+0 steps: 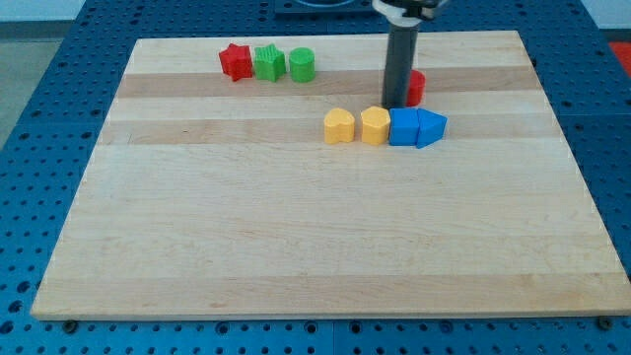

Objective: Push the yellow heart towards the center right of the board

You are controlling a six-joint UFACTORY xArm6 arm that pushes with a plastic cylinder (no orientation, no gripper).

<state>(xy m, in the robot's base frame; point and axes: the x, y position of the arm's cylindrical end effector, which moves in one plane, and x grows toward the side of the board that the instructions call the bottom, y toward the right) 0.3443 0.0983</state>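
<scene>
My tip [398, 103], the bare lower end of a straight dark rod with no hand to open or close, sits just above the view's row of 4 blocks, touching or nearly touching a small red block [416, 87] half hidden behind it. The yellow plastic heart [339, 126] rests on the pale wooden surface [296, 237], a little above centre, at the left end of that row; which of the 2 yellow pieces is the heart is plain, as the other is hexagonal. Beside it, with a thin gap, stands a yellow hexagonal block [375, 126], then a blue cube [404, 127] and a blue triangular block [431, 128] pressed together. The risk: pushing the heart rightward would shove all 3 neighbours along, or it could pivot and slip off my tip. Its lobes can be made out.
</scene>
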